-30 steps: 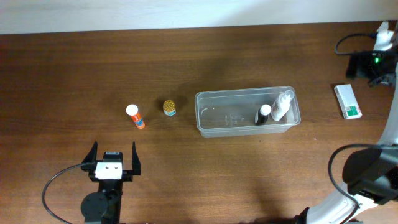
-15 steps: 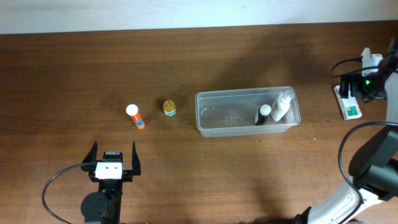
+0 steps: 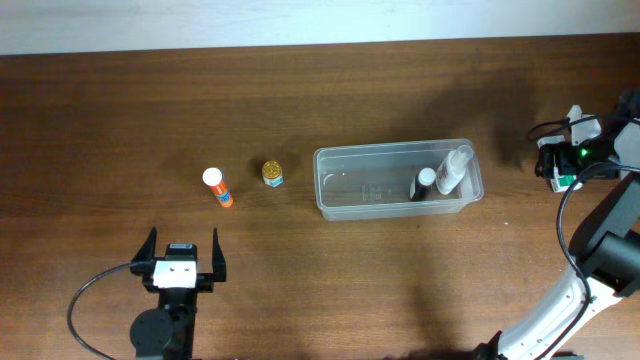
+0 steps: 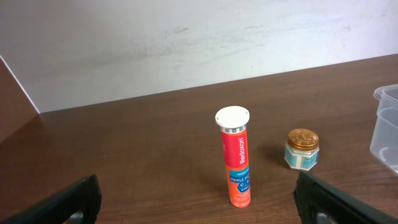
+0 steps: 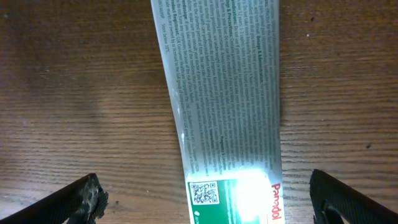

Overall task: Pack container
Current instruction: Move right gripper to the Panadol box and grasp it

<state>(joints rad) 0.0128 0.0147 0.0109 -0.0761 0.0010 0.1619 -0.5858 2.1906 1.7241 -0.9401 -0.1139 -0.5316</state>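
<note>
The clear plastic container (image 3: 398,180) sits right of the table's middle and holds a black bottle (image 3: 424,184) and a white bottle (image 3: 454,169). Its corner shows in the left wrist view (image 4: 387,124). An orange tube with a white cap (image 3: 217,187) (image 4: 234,155) and a small gold-lidded jar (image 3: 272,174) (image 4: 302,148) stand left of it. My left gripper (image 3: 181,254) (image 4: 199,202) is open and empty, in front of the tube. My right gripper (image 3: 562,165) (image 5: 208,199) is open, directly over a white and green Panadol box (image 3: 566,180) (image 5: 227,106), fingers either side.
The table's back edge meets a pale wall. My right arm's base and cable (image 3: 590,290) occupy the front right corner.
My right gripper has moved from the far right back corner forward and down over the Panadol box. The left arm and all the bottles are unmoved.
</note>
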